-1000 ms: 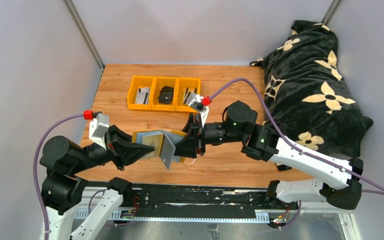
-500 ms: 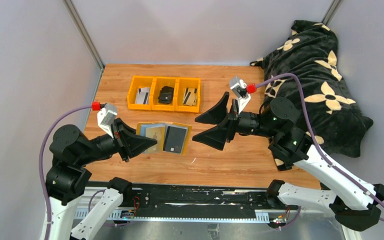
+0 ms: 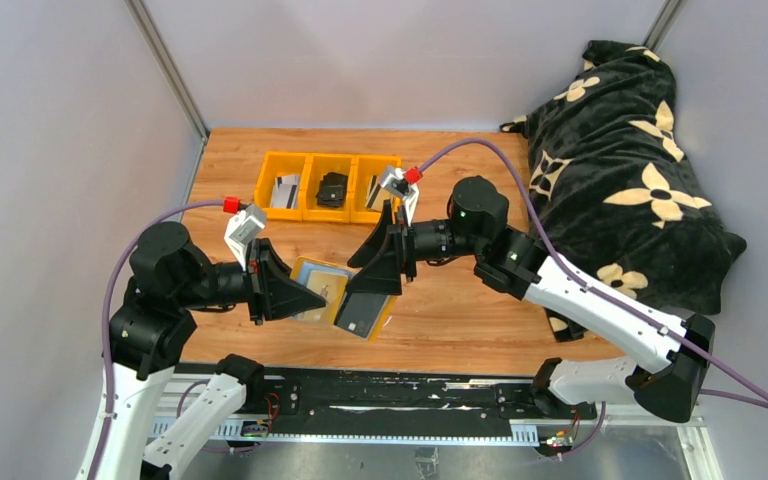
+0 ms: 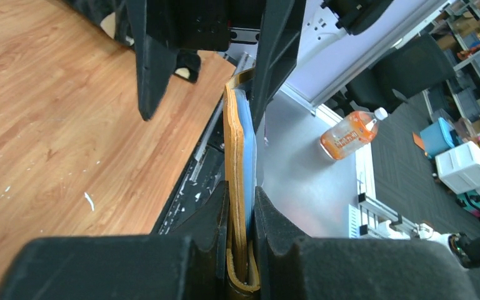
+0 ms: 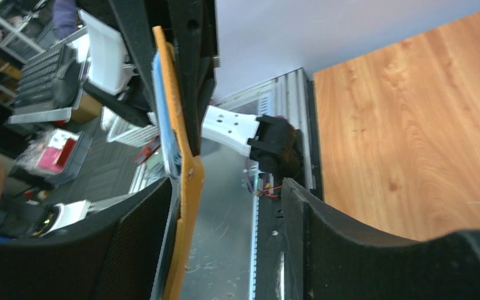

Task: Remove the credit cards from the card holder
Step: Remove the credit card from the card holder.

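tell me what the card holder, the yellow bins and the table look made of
Card holder: probably leather or faux leather, matte mustard, thick raw-looking edge, smooth blue lining. Yellow bins: likely moulded plastic, uniform colour, thin rigid walls. Table: wood or wood-look laminate, visible grain, slight sheen.

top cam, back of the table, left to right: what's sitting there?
left bin holding cards → middle bin holding a few black cards → right bin, more cards in it → flowered blanket
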Controlling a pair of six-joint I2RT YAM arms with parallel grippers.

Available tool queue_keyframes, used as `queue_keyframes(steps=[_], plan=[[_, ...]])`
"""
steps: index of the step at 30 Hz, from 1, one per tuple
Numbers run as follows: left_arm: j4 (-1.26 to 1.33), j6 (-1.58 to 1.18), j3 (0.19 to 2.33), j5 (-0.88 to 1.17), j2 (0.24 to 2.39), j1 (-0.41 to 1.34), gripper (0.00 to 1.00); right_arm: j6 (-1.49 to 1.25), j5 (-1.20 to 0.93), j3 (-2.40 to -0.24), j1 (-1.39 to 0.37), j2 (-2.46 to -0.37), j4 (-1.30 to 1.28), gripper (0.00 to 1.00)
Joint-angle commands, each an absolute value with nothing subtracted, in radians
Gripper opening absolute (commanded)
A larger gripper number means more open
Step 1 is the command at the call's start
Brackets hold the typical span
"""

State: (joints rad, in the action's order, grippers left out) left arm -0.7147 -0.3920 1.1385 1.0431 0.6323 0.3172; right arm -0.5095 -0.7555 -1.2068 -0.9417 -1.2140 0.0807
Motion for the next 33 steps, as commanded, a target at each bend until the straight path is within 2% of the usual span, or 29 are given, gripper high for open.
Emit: queue_keyframes(steps=[1,5,7,9,12,14,16,17,18,20,22,24,27,30,33], plan=[[-0.723,-0.386,1.138,1.123,0.637,0.314,0.04,-0.549,-0.915,-1.241,-0.966,-1.215,0.171,0.61],[-0.718,-0.391,1.138,1.101,0.644,0.314,0.06,-0.598,-0.954,-1.197,-0.971,-1.195,0.229,0.32],[-0.712,-0.399,1.136,1.092,0.646,0.314,0.07,-0.612,-0.963,-1.174,-0.973,-1.183,0.249,0.23],[-0.706,-0.406,1.134,1.081,0.649,0.314,0.08,-0.629,-0.973,-1.152,-0.974,-1.171,0.271,0.23],[-0.700,-0.415,1.133,1.062,0.654,0.314,0.08,-0.647,-0.978,-1.121,-0.981,-1.154,0.311,0.33],[-0.689,-0.428,1.130,1.054,0.657,0.314,0.09,-0.646,-0.977,-1.108,-0.989,-1.148,0.322,0.36],[-0.678,-0.447,1.125,1.047,0.659,0.314,0.10,-0.648,-0.977,-1.101,-0.996,-1.147,0.324,0.33],[-0.677,-0.450,1.123,1.046,0.660,0.314,0.11,-0.648,-0.976,-1.099,-0.998,-1.149,0.327,0.26],[-0.674,-0.459,1.121,1.046,0.661,0.314,0.14,-0.648,-0.970,-1.100,-0.998,-1.150,0.328,0.17],[-0.666,-0.471,1.114,1.047,0.660,0.314,0.33,-0.641,-0.951,-1.106,-0.999,-1.150,0.318,0.01],[-0.662,-0.484,1.107,1.042,0.657,0.314,0.55,-0.632,-0.941,-1.110,-0.999,-1.145,0.304,0.00],[-0.654,-0.500,1.100,1.042,0.653,0.314,0.64,-0.629,-0.937,-1.111,-0.999,-1.137,0.308,0.00],[-0.607,-0.542,1.076,1.066,0.641,0.314,0.62,-0.638,-0.935,-1.101,-0.999,-1.127,0.330,0.00],[-0.530,-0.594,1.046,1.114,0.622,0.314,0.48,-0.653,-0.937,-1.088,-0.999,-1.121,0.360,0.00],[-0.494,-0.642,1.027,1.171,0.618,0.314,0.40,-0.654,-0.932,-1.071,-0.999,-1.114,0.372,0.00]])
